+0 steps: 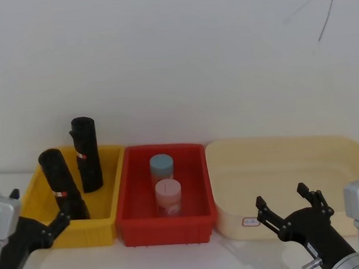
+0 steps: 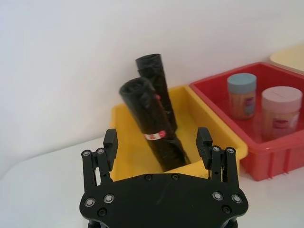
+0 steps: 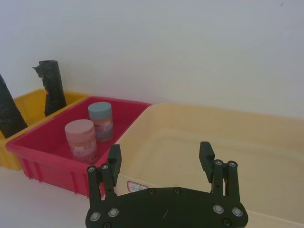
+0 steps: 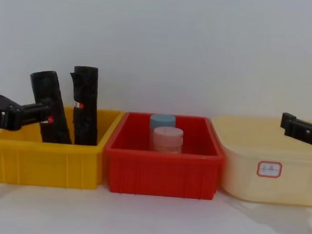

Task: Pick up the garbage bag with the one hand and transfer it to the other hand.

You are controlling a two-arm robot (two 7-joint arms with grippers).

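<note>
Nearest us, our left gripper (image 1: 37,207) hangs released at the yellow bin's (image 1: 91,232) front left corner, fingers spread. Our right gripper (image 1: 281,195) hovers well right of that bin, likewise unclenched, before a cream tray (image 1: 274,165). Inside the yellow bin the garbage bag (image 1: 62,179) leans; behind it stands a second black roll (image 1: 87,156).

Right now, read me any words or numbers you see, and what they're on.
Nothing is legible.
Red-and-white label on the garbage bag: too small.
Same label on the second black roll: too small.
Red-bordered label on the cream tub: print too faint.
Label on the pink-lidded jar: blurred.
</note>
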